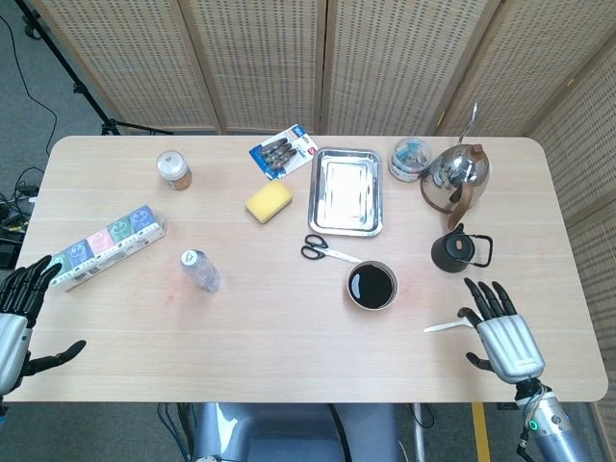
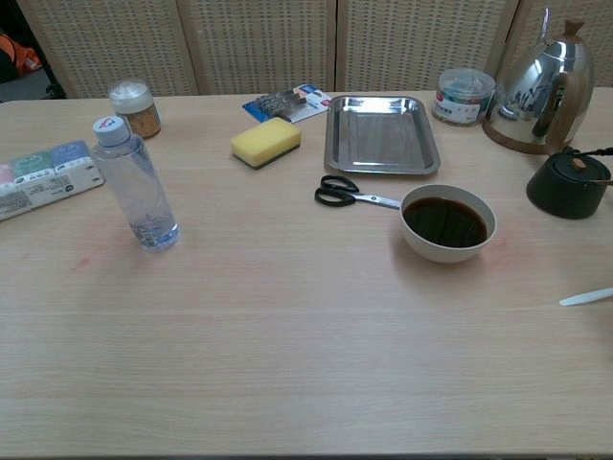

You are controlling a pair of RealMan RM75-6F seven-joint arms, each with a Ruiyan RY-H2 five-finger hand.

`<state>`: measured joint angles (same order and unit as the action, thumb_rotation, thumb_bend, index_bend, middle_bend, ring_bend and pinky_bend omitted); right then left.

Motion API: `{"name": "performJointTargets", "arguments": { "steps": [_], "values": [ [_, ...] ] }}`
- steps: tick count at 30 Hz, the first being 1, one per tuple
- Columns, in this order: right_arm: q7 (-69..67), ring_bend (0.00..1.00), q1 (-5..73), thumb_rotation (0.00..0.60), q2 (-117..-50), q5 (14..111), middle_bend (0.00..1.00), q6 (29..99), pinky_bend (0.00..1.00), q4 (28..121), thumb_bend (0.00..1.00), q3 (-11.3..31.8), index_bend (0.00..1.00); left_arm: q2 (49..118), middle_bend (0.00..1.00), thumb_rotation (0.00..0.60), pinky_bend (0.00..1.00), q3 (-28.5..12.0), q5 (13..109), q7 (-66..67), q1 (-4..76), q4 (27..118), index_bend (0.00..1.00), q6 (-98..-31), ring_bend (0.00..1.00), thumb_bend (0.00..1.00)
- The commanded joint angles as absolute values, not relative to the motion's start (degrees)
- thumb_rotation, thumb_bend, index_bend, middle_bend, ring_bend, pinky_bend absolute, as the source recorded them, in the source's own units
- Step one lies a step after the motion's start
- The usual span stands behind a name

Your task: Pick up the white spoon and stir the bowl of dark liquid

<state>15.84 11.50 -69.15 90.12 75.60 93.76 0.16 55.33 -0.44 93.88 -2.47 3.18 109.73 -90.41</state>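
Note:
The white spoon (image 1: pixel 444 327) lies on the table right of the bowl of dark liquid (image 1: pixel 372 286), handle pointing left. My right hand (image 1: pixel 500 337) hovers at the spoon's bowl end with fingers spread, covering that end; I cannot tell if it touches. It holds nothing. At the table's left edge my left hand (image 1: pixel 14 318) is open and empty. In the chest view only the spoon handle tip (image 2: pixel 586 297) shows at the right edge, with the bowl (image 2: pixel 447 222) mid-right; neither hand appears there.
Scissors (image 1: pixel 322 250) lie just left of the bowl. A black pot (image 1: pixel 459 250) and a steel kettle (image 1: pixel 455 176) stand behind the spoon. A metal tray (image 1: pixel 346 191), yellow sponge (image 1: pixel 269 202) and water bottle (image 1: pixel 199 270) sit further left.

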Motion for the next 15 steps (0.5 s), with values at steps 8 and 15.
{"name": "performJointTargets", "arguments": {
  "steps": [8, 15],
  "values": [
    [20.1, 0.00, 19.1, 0.600, -74.4, 79.8, 0.00, 61.7, 0.00, 90.1, 0.26, 3.8, 0.41, 54.4, 0.00, 0.600, 0.00, -0.7, 93.5, -4.6, 3.3, 109.4, 0.00, -90.2, 0.00, 0.00],
    [22.7, 0.00, 20.4, 0.600, -76.5, 76.0, 0.00, 59.4, 0.00, 88.4, 0.33, 4.0, 0.43, 54.0, 0.00, 0.600, 0.00, -0.6, 93.8, -5.3, 3.3, 109.3, 0.00, -90.2, 0.00, 0.00]
  ]
}}
